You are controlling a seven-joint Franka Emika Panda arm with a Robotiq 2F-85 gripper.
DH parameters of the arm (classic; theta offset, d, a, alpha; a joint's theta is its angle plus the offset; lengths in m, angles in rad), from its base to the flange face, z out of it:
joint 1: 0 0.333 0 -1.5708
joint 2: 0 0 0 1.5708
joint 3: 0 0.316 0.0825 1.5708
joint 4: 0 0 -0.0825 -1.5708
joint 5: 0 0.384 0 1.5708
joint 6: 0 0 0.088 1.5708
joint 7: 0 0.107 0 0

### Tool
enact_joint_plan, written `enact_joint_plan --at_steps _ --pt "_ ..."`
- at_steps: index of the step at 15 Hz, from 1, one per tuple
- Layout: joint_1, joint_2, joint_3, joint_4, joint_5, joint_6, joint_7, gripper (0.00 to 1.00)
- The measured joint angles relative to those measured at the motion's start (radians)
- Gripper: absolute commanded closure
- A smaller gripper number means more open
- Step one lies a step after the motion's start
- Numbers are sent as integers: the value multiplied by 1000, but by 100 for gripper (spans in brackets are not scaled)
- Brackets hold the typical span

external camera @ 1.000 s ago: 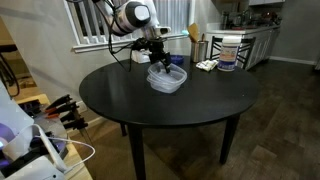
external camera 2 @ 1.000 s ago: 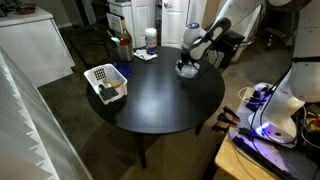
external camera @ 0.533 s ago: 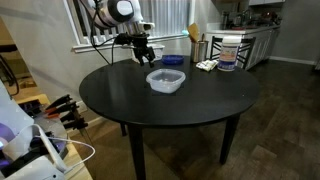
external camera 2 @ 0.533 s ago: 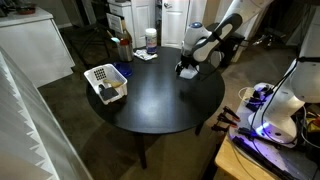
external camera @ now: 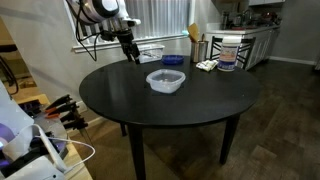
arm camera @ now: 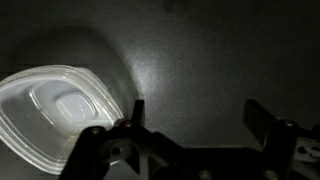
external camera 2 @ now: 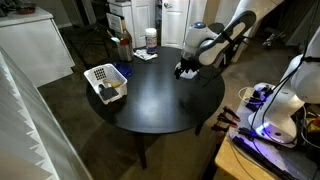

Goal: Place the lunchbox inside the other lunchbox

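- Round black bench [external camera: 130, 105]: clear lunchbox [external camera: 166, 80] upright just past centre toward 1 o'clock in an exterior view, well inside the rim.
- Broad bare top from 4 through 10 o'clock of the lunchbox, open right out to the near edge.
- Tighter at the far edge: small blue dish [external camera: 173, 61] near the lunchbox at 12 o'clock, white clutter [external camera: 207, 65] at 1 o'clock.
- White basket [external camera 2: 105, 82] near the rim in an exterior view, well apart from the lunchbox.
- Arm [external camera: 100, 10] coming in from above the far edge, wrist pointed down, jaws hanging over the bench at 10 o'clock of the lunchbox and apart from it.
- Jaws spread wide and holding nothing in the wrist view: 2 dark fingers [arm camera: 135, 118] along the bottom, bare bench between them.
- Lunchbox at 9 o'clock in the wrist view, mouth up, cut by the frame edge. Doubled rim lines there; cannot tell whether 1 tub or 2 nested.
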Motion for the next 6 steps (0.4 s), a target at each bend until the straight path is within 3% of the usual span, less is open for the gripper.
enact_joint_plan --at_steps 6 --pt "5 -27 0 -19 -50 -6 96 0"
